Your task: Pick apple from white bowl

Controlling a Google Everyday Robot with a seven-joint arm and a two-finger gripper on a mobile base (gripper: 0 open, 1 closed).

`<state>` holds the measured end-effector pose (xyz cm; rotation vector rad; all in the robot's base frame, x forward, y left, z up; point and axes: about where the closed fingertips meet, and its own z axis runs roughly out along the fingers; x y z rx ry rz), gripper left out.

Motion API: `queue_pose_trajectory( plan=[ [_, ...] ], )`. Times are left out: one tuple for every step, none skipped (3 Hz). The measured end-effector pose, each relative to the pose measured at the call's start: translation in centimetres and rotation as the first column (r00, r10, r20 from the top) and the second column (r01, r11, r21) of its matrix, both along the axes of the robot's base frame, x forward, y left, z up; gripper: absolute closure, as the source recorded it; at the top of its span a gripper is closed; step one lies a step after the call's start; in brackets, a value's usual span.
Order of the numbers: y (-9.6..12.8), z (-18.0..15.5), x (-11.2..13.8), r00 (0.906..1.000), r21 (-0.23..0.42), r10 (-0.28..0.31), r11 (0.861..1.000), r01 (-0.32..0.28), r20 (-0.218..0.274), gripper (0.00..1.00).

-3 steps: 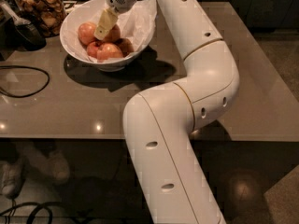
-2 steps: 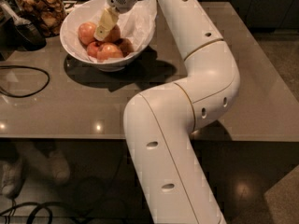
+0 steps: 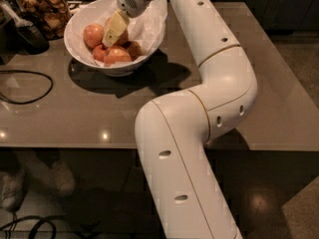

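Note:
The white bowl (image 3: 79,19), lined with crumpled white paper, stands at the table's far left and holds several pinkish-red apples. The apple (image 3: 117,57), large with a pale blush, lies at the bowl's front. Another apple (image 3: 93,34) sits at the left, and a smaller, darker one (image 3: 133,49) at the right. My gripper (image 3: 113,30) reaches down into the bowl from the upper right. Its pale yellow tip points at the gap between the apples, just above the front one. It partly hides one more apple (image 3: 123,37) behind it.
A glass jar of brown snacks (image 3: 42,6) stands just left of the bowl, with a dark utensil (image 3: 27,31) in front of it. A black cable (image 3: 27,86) loops on the table's left side. My white arm (image 3: 219,78) arches over the table's middle.

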<state>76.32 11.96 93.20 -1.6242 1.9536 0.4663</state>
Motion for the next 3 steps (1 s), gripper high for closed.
queue_pose_trajectory(
  plan=[
    [-0.14,-0.38,0.09,1.0000,0.003,0.002,1.000,-0.002,-0.005,0.08],
    [-0.50,-0.87,0.46,1.0000,0.004,0.005,1.000,-0.005,0.000,0.27],
    [-0.50,-0.87,0.46,1.0000,0.004,0.005,1.000,-0.005,0.000,0.49]
  ],
)
